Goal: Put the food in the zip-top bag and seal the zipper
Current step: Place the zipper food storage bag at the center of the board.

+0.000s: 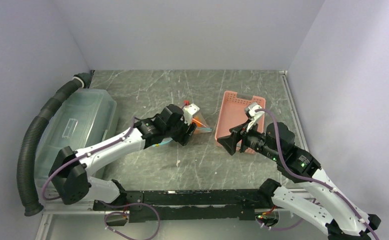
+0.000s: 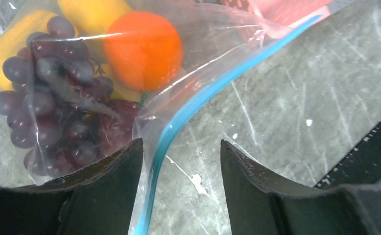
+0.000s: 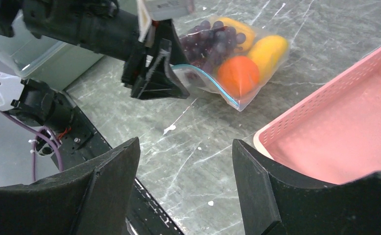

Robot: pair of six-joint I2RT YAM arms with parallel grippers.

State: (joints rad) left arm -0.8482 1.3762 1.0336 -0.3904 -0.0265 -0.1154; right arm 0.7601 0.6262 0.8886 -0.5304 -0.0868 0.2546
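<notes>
The zip-top bag [image 2: 213, 34] lies on the table and holds the food: a purple grape bunch [image 2: 56, 98], an orange ball [image 2: 143, 49] and yellow pieces [image 2: 12, 44]. Its teal zipper [image 2: 203, 95] runs between the jaws of my open left gripper [image 2: 181, 147], close to the left finger [image 2: 105, 196]. In the top view the left gripper [image 1: 191, 131] sits at the bag's [image 1: 204, 125] near-left edge. My right gripper [image 3: 186, 144] is open and empty above bare table, and it sees the bag [image 3: 227, 58] ahead. In the top view it [image 1: 231, 142] hovers at the basket's near-left corner.
The pink perforated basket [image 1: 237, 107] stands right of the bag, empty in the right wrist view [image 3: 345, 122]. A large translucent lidded bin [image 1: 77, 125] and a black corrugated hose [image 1: 32, 145] fill the left side. A black rail [image 1: 182, 197] runs along the near edge.
</notes>
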